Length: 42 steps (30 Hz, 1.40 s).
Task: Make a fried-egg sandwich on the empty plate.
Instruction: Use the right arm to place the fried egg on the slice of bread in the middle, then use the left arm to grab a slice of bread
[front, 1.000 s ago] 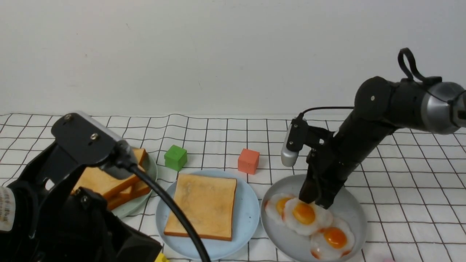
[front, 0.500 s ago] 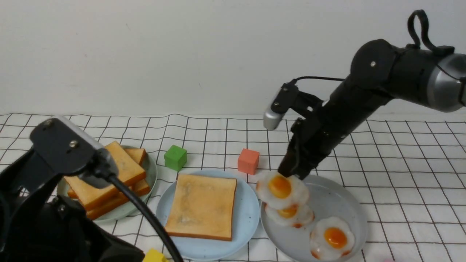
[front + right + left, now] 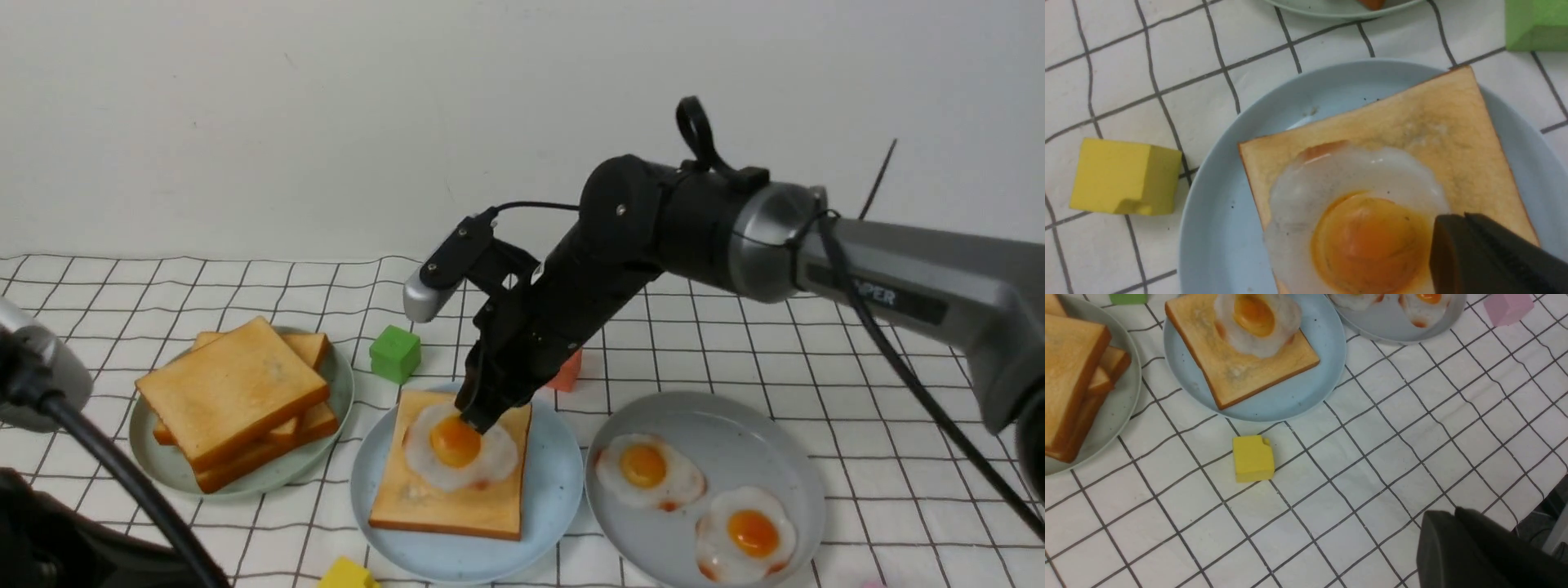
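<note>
the fried egg (image 3: 457, 449) lay on the toast slice (image 3: 445, 506) on the light blue plate (image 3: 557, 490), right pincer (image 3: 482, 420) at its yolk; it was clamped shut, and so was the left pincer (image 3: 1455, 522). egg-placing seemed nearly done; next called for release, retreat, then a slice from the toast stack (image 3: 233, 388).

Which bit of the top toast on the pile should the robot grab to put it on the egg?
Probably the front edge of the top toast, the edge facing the robot. It lies crooked on the pile, so that edge shows its whole thick crust and a corner seems to poke out past the slices below. Come in low from the robot's own left side and pinch it top and bottom.
</note>
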Each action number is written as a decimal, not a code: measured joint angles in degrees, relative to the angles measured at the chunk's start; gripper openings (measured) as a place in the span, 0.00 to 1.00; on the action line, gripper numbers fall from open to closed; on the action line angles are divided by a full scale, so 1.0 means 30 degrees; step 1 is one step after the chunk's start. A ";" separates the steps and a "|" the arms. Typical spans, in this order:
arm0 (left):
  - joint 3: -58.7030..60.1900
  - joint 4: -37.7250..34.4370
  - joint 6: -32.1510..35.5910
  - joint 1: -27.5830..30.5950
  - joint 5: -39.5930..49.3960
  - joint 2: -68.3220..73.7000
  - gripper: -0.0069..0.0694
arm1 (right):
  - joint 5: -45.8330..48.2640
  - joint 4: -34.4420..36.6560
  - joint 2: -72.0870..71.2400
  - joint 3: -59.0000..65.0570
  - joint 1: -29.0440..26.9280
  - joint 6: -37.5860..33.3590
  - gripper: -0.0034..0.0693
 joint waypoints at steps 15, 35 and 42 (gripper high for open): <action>0.1466 0.1357 -0.1026 0.0000 -0.2588 0.1150 0.16 | 0.1871 -0.0604 -0.2348 -0.1061 -0.0113 0.1305 0.71; -0.1353 -0.6026 -0.2665 1.3227 -0.4514 0.9429 0.07 | 0.3684 -0.0250 -1.8587 0.8488 -0.3392 0.5116 0.03; -0.1353 -0.7526 -0.2164 1.6602 -0.5098 1.1906 0.15 | 0.0313 0.0685 -2.2857 1.3338 -0.3411 0.3037 0.04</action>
